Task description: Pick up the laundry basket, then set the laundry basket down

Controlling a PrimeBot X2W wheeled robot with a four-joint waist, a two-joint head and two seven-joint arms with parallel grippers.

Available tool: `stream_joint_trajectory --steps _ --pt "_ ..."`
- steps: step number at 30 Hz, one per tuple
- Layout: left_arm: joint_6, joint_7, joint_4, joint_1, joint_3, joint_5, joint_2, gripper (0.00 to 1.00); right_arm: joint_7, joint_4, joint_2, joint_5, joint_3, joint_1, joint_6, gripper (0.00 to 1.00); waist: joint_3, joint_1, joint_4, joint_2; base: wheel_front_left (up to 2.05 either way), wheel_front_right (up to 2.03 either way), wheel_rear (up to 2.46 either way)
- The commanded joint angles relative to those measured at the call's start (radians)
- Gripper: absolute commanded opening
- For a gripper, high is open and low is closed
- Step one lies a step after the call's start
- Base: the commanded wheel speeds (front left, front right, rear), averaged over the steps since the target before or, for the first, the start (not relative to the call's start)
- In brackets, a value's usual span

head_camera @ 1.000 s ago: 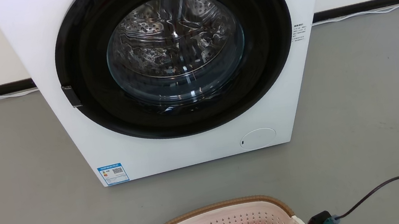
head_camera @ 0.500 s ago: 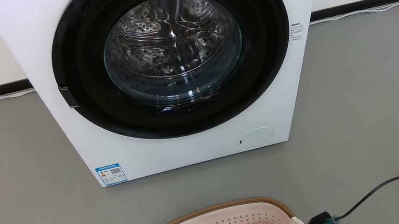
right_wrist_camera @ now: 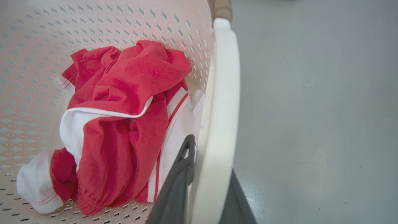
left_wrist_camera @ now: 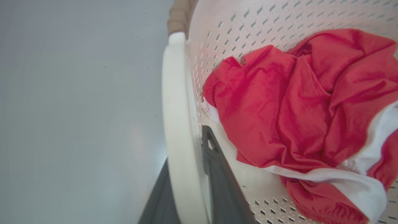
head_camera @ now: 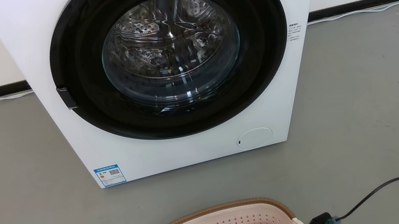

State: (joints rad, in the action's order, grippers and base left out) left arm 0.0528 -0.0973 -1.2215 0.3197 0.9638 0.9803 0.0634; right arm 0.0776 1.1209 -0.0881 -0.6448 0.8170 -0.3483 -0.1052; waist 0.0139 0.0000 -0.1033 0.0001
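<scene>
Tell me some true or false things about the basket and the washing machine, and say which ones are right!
1. The washing machine's round door is shut. True.
2. The laundry basket is empty. False: red and white clothes lie in it.
3. The left end effector is closed on a white handle of the basket. True.
4. The right end effector hangs away from the basket. False: it grips the other white handle.
5. A black cable curves at the basket's right. True.
</scene>
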Motion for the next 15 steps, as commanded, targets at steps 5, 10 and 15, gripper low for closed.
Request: stream_joint_trajectory --steps 5,10,15 --pt "-0.002 -0.028 0.022 0.066 0.001 0.004 -0.013 0.0 -0.012 -0.022 0.038 0.003 0.037 -0.012 -0.026 0.0 0.001 0.0 -0.002 -0.0001 0.0 0.0 0.0" --pt "-0.003 -0.03 0.02 0.07 0.011 0.015 -0.013 0.0 -0.012 -0.02 0.038 0.0 0.039 -0.017 -0.026 0.0 -0.002 0.0 -0.004 -0.0001 0.0 0.0 0.0" --pt "-0.003 -0.031 0.017 0.075 0.022 0.024 -0.013 0.0 -0.011 -0.017 0.038 -0.003 0.042 -0.019 -0.026 0.0 -0.004 0.0 -0.005 -0.0001 0.0 0.0 0.0"
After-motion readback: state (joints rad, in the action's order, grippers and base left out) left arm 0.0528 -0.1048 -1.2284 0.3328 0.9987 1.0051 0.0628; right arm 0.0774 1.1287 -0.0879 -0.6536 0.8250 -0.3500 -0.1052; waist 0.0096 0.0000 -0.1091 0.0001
